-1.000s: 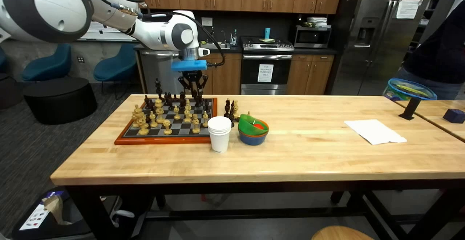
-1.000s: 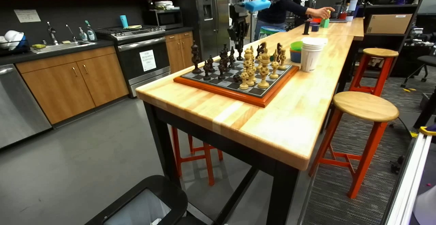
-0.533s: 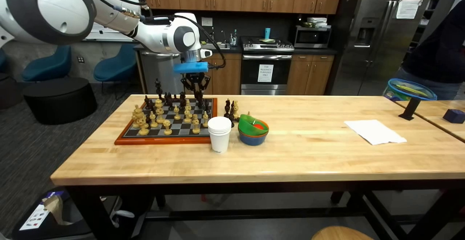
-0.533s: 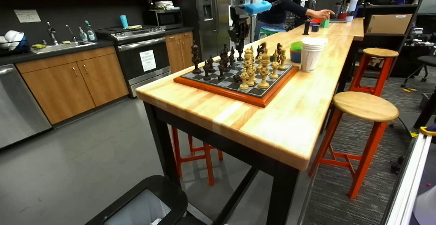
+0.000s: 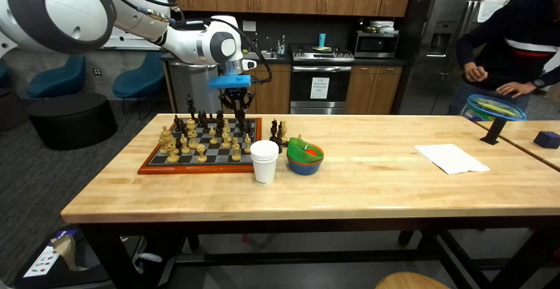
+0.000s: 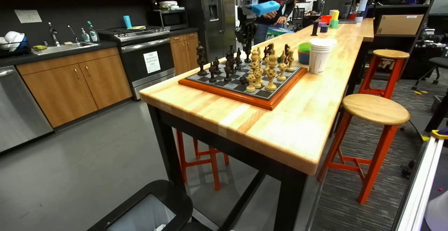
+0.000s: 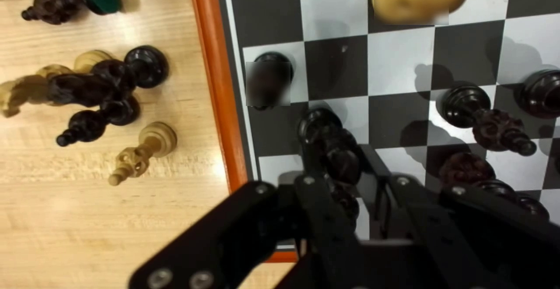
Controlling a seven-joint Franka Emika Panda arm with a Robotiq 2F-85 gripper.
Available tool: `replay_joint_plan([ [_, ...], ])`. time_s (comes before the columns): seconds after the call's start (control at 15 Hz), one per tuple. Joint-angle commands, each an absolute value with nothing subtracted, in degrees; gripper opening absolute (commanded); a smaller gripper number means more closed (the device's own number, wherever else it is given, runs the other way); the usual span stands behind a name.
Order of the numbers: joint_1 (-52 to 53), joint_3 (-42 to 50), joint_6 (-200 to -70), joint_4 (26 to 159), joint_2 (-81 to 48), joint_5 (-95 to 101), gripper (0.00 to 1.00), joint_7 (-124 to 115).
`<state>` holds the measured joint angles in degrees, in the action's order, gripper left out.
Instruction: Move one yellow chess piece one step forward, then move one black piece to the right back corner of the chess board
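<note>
The checkered chess board (image 5: 201, 169) with its reddish-brown rim lies at the table's left end and bears many upright pieces. My gripper (image 7: 341, 155) is over the board's back right area, its jaws closed around a black piece (image 7: 321, 125); both fingers appear to touch it. In an exterior view that black piece (image 6: 247, 56) hangs upright below the fingers; whether its base touches the board I cannot tell. Yellow pieces (image 6: 271, 77) stand mostly on the front half. Other black pieces (image 6: 227, 71) stand toward the back, and a dark piece (image 6: 243, 81) lies on its side.
Right of the board are loose pieces (image 7: 146, 65), stacked white cups (image 5: 264, 162) and nested bowls (image 5: 302, 168). White paper (image 5: 452, 158) lies farther right. A person (image 5: 512, 57) stands behind a blue-lidded tub (image 5: 494, 107). Another black piece (image 7: 269, 83) stands near the rim beside my gripper.
My gripper and the black piece have shifted slightly right, with little motion in the last half second. The person's hand has left the coloured blocks, and they now stand facing the table.
</note>
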<state>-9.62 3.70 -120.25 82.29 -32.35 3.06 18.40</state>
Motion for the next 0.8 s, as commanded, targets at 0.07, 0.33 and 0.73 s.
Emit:
replay_joint_plan([
  [0.07,-9.5,3.8,-119.9,81.2,-32.7,4.0,0.06,17.2],
  [0.33,-9.4,3.8,-120.9,80.9,-33.0,4.1,0.06,17.0],
  [0.73,-9.2,3.8,-122.1,78.8,-34.8,4.1,0.06,16.6],
])
